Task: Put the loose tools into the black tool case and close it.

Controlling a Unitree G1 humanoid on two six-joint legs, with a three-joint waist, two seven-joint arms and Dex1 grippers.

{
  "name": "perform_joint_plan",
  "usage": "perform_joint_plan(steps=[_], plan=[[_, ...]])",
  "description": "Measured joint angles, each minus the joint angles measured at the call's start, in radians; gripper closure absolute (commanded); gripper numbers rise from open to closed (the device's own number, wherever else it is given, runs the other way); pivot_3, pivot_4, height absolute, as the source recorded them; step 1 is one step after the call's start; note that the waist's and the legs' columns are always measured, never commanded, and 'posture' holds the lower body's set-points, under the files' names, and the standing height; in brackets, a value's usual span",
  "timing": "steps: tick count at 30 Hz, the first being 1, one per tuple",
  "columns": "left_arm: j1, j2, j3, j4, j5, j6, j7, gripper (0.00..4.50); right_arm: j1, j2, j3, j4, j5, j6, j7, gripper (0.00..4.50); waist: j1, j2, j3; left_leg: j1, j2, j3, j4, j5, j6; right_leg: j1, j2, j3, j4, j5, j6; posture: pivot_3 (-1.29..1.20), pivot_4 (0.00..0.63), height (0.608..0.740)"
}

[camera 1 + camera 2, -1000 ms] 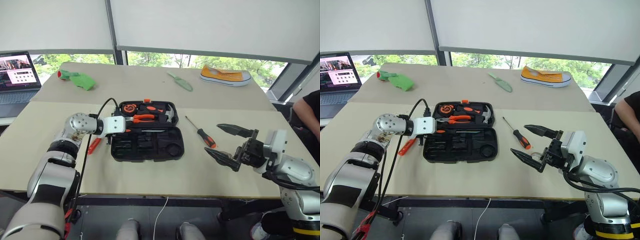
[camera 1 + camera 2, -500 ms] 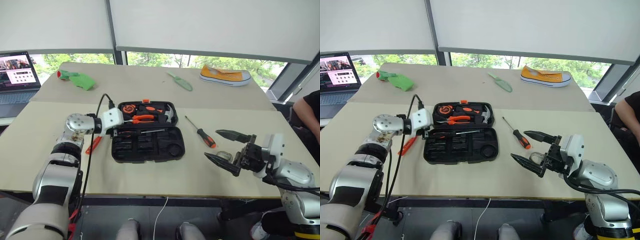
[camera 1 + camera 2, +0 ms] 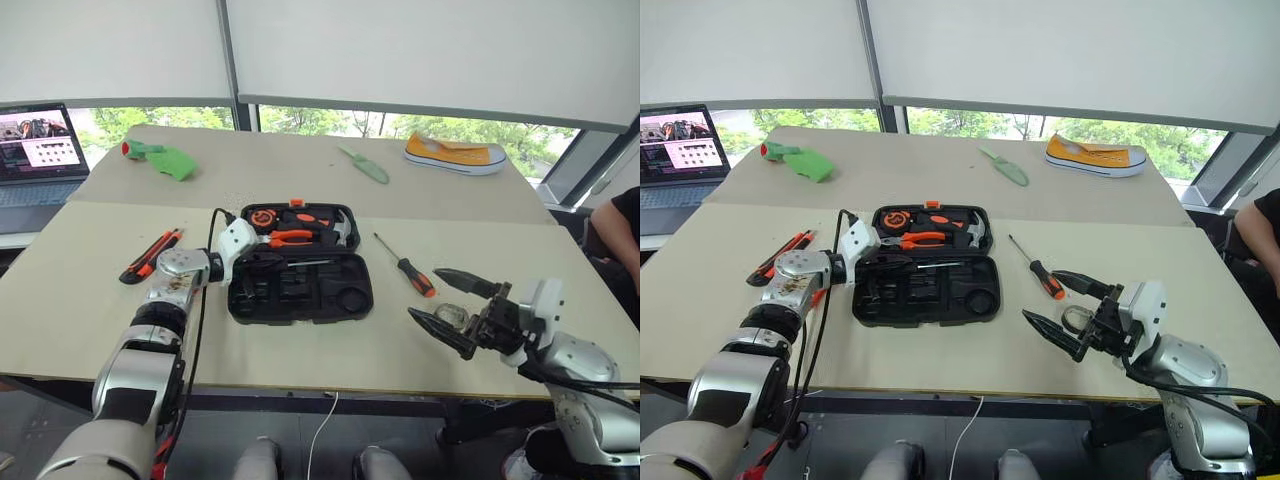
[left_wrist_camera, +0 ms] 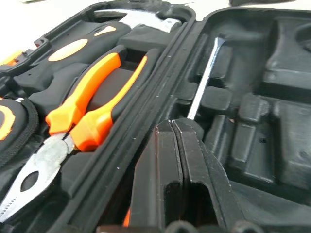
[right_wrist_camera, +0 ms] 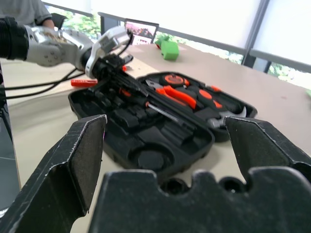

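Black tool case (image 3: 300, 290) lies open — left gripper (image 4: 182, 145) closed over it.

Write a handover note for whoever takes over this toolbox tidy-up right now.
Left gripper: shut, over the open case, beside a screwdriver lying inside.
Right gripper: open, empty, hovering by the tape roll on the table.
Done: one screwdriver is in the case.
Left: second screwdriver right of the case, utility knife to its left, the tape roll, then close the case.
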Motion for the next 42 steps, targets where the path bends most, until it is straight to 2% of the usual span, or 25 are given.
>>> perform_joint_plan(steps=[8, 11, 14, 18, 19, 20, 22, 26, 29, 31, 32, 36, 37, 39, 42], plan=[[0.028, 0.004, -0.013, -0.099, -0.014, 0.121, -0.056, 4.45, 0.056, 0.024, -0.019, -0.024, -0.003, -0.001, -0.03, 0.0, 0.0, 0.005, -0.004, 0.0, 0.0, 0.0, 0.0, 0.0, 0.0, 0.0, 0.0, 0.001, 0.0, -0.001, 0.001, 0.0, 0.15, 0.74], [0.057, -0.019, 0.035, -0.106, -0.058, 0.096, -0.033, 3.76, 0.068, 0.039, -0.044, -0.042, -0.003, -0.001, -0.077, 0.0, 0.005, 0.004, -0.004, -0.001, -0.001, 0.0, 0.0, 0.0, 0.0, 0.0, -0.001, 0.0, 0.0, -0.001, 0.0, 0.0, 0.15, 0.74], [0.136, -0.015, 0.078, -0.159, -0.117, 0.023, -0.065, 2.77, 0.119, 0.041, -0.085, -0.059, -0.012, -0.004, -0.108, 0.0, 0.0, 0.004, -0.003, -0.002, 0.0, 0.0, 0.0, 0.0, 0.0, -0.001, -0.001, 0.0, -0.001, 0.0, 0.0, 0.0, 0.15, 0.74], [0.305, 0.067, 0.138, -0.363, -0.248, -0.031, -0.227, 1.29, 0.213, 0.051, -0.17, -0.057, -0.041, -0.004, -0.181, 0.0, -0.011, 0.004, -0.003, -0.001, 0.001, 0.0, -0.003, 0.0, 0.0, -0.003, 0.0, 0.001, -0.001, -0.001, -0.002, 0.0, 0.15, 0.74], [0.334, 0.084, 0.161, -0.405, -0.284, -0.026, -0.249, 1.01, 0.234, 0.053, -0.191, -0.052, -0.063, -0.006, -0.202, 0.0, -0.011, 0.004, -0.003, -0.001, 0.001, 0.0, -0.003, 0.0, 0.0, -0.003, 0.0, 0.0, -0.001, -0.001, -0.002, 0.0, 0.15, 0.74], [0.381, 0.12, 0.195, -0.469, -0.331, -0.01, -0.272, 0.54, 0.27, 0.053, -0.218, -0.039, -0.106, -0.007, -0.241, 0.0, -0.011, 0.004, -0.003, -0.001, 0.001, 0.0, -0.004, 0.0, 0.0, -0.003, 0.0, 0.0, -0.001, -0.002, -0.003, 0.0, 0.15, 0.74], [0.452, 0.171, 0.245, -0.576, -0.387, 0.029, -0.285, 0.02, 0.316, 0.054, -0.244, -0.013, -0.157, -0.007, -0.282, 0.0, -0.012, 0.005, -0.003, 0.0, 0.001, 0.0, -0.004, 0.0, 0.0, -0.002, -0.001, 0.0, -0.001, -0.002, -0.004, 0.0, 0.15, 0.74], [0.635, 0.258, 0.354, -0.768, -0.513, 0.151, -0.292, 0.02, 0.356, 0.057, -0.255, 0.023, -0.186, 0.003, -0.293, 0.0, -0.016, 0.006, -0.003, 0.001, 0.002, 0.001, -0.004, 0.0, 0.0, -0.002, -0.003, 0.001, -0.001, -0.006, -0.01, 0.0, 0.15, 0.74], [0.765, 0.273, 0.399, -0.857, -0.546, 0.186, -0.288, 0.02, 0.366, 0.034, -0.253, 0.013, -0.161, 0.079, -0.287, 0.0, -0.019, 0.007, -0.003, 0.002, 0.003, 0.001, -0.005, -0.004, -0.006, -0.002, -0.004, 0.001, -0.002, -0.007, -0.009, 0.0, 0.15, 0.74], [0.839, 0.273, 0.412, -0.904, -0.564, 0.209, -0.28, 0.02, 0.324, -0.025, -0.236, -0.034, -0.115, 0.188, -0.286, 0.0, -0.022, 0.008, -0.003, 0.002, 0.003, 0.001, -0.005, -0.005, -0.008, -0.003, -0.004, 0.002, -0.002, -0.006, -0.009, 0.0, 0.15, 0.74], [0.879, 0.271, 0.419, -0.939, -0.577, 0.235, -0.27, 0.02, 0.262, -0.09, -0.214, -0.075, -0.082, 0.286, -0.291, 0.0, -0.028, 0.009, -0.002, 0.002, 0.003, 0.002, -0.005, -0.005, -0.008, -0.003, -0.004, 0.003, -0.002, -0.006, -0.008, 0.0, 0.15, 0.74], [0.916, 0.216, 0.415, -1.033, -0.607, 0.273, -0.209, 0.02, -0.057, -0.231, -0.127, -0.112, -0.003, 0.595, -0.353, 0.0, -0.027, 0.008, -0.002, 0.004, 0.003, 0.002, -0.005, -0.005, -0.008, -0.004, -0.003, 0.002, -0.002, -0.006, -0.007, 0.0, 0.15, 0.74], [0.927, 0.193, 0.408, -1.053, -0.607, 0.275, -0.185, 0.02, -0.168, -0.264, -0.05, -0.079, -0.005, 0.687, -0.353, 0.0, -0.021, 0.007, -0.002, 0.004, 0.003, 0.002, -0.006, -0.005, -0.008, -0.004, -0.002, 0.0, -0.003, -0.006, -0.008, 0.0, 0.15, 0.74], [0.928, 0.179, 0.4, -1.065, -0.606, 0.275, -0.164, 0.02, -0.253, -0.275, 0.03, -0.033, -0.011, 0.763, -0.348, 0.0, -0.011, 0.006, -0.001, 0.003, 0.003, 0.002, -0.007, -0.005, -0.008, -0.006, -0.002, -0.001, -0.003, -0.006, -0.011, 0.0, 0.15, 0.74], [0.906, 0.168, 0.375, -1.076, -0.597, 0.272, -0.14, 0.02, -0.527, -0.222, 0.246, 0.191, -0.104, 0.876, -0.355, 0.0, -0.013, 0.006, -0.001, -0.004, 0.001, 0.005, -0.006, 0.0, 0.001, -0.009, -0.003, 0.004, -0.003, -0.004, -0.012, 0.0, 0.15, 0.74]])
